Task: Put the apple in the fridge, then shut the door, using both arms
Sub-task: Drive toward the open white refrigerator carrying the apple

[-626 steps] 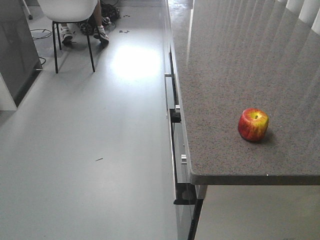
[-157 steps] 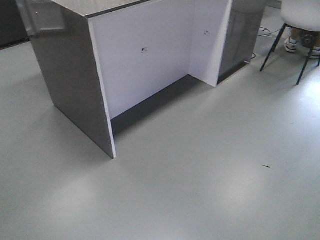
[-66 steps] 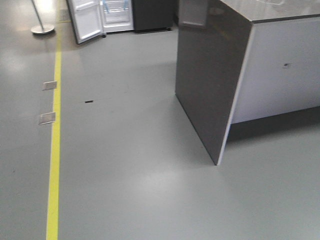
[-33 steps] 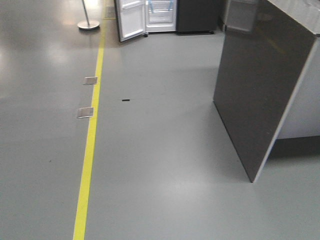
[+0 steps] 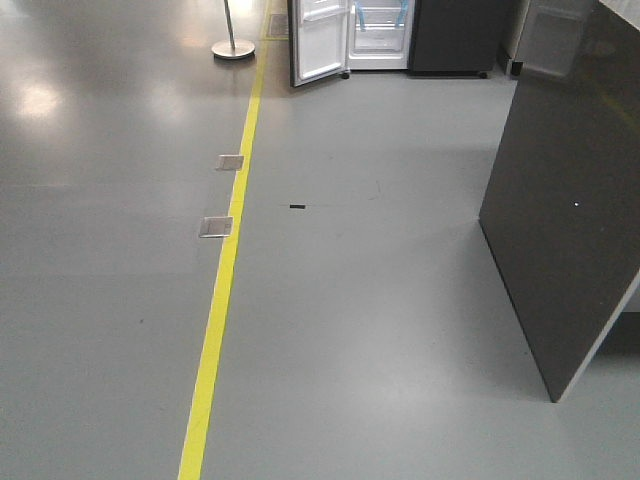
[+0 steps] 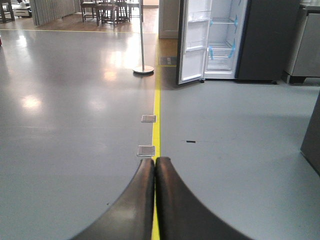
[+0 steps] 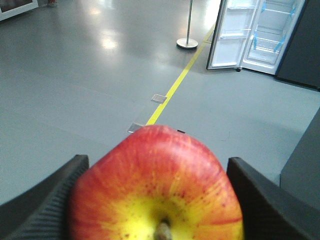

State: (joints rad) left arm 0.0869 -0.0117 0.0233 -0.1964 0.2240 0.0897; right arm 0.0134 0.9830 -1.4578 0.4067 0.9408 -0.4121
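The red and yellow apple (image 7: 157, 187) fills the bottom of the right wrist view, stem toward the camera. My right gripper (image 7: 158, 161) is shut on it, one dark finger on each side. In the left wrist view my left gripper (image 6: 155, 161) is shut with nothing in it, its fingers pressed together above the floor. The fridge (image 5: 382, 30) stands far across the floor with its white inside and blue tape showing. The door (image 5: 318, 40) hangs open on its left. Both wrist views also show the fridge (image 6: 222, 40) (image 7: 272, 35) and the door (image 6: 194, 42) (image 7: 231, 35).
A dark counter side panel (image 5: 570, 220) stands close on the right. A yellow floor line (image 5: 225, 280) runs toward the fridge, with two metal floor plates (image 5: 216, 227) beside it. A post on a round base (image 5: 232, 47) stands left of the door.
The front view has swung off the counter where the apple lay and onto open floor. Over the last second the fridge has moved right in view and the counter panel has slid to the right edge.
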